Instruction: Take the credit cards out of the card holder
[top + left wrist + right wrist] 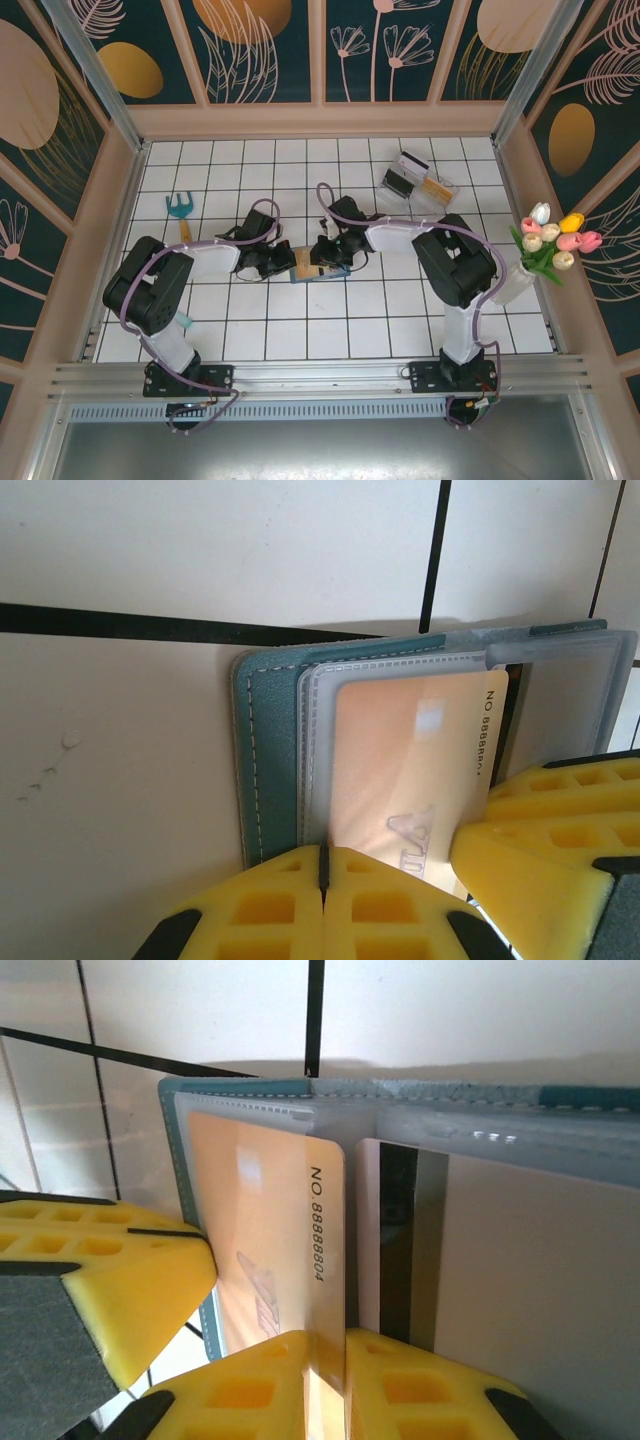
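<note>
Left arm [205,262] and right arm [395,236] bend inward to the card holder [268,760]. Left fingers [260,910] clench its soft teal stitched edge; right fingers [420,1390] close on the glossy yellow-orange card [250,1220].

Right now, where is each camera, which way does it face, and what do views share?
Top external: above, behind the bases, looking down on the table; left arm and right arm show.
Left wrist: close over the card holder and orange card; own jaws closed.
Right wrist: close over striped grey card and orange card, between own jaws.
Shared: card holder and orange card, both wrist views.
</note>
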Controlling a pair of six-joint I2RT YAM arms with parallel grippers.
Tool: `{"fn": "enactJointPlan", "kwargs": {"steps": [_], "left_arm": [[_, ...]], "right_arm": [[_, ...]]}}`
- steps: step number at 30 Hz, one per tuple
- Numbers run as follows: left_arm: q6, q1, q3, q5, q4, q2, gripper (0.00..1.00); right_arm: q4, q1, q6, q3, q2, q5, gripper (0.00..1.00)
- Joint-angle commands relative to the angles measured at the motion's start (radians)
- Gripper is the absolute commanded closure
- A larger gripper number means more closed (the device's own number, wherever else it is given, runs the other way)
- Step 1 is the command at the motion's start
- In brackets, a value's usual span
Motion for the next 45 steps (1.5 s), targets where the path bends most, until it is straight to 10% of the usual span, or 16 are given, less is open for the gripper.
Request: {"fn": "enactJointPlan", "kwargs": {"steps": [1, 10, 33, 45], "left_arm": [[0.007, 0.006, -0.029, -0.066, -0.080, 0.061, 0.96], [0.013, 0.006, -0.026, -0.097, -0.107, 0.055, 0.91], [0.045, 0.008, 0.031, 0.032, 0.016, -0.080, 0.91], [0.010, -0.020, 0.070, 0.044, 0.044, 0.090, 1.00]], "right_arm": [[0.037, -0.011, -0.026, -0.049, 0.021, -0.077, 0.86], [0.024, -0.050, -0.050, -0.084, -0.027, -0.049, 0.99], [0.011, -0.092, -0.090, -0.115, -0.072, -0.094, 0.97], [0.049, -0.092, -0.077, -0.126, -0.057, -0.124, 0.92]]}}
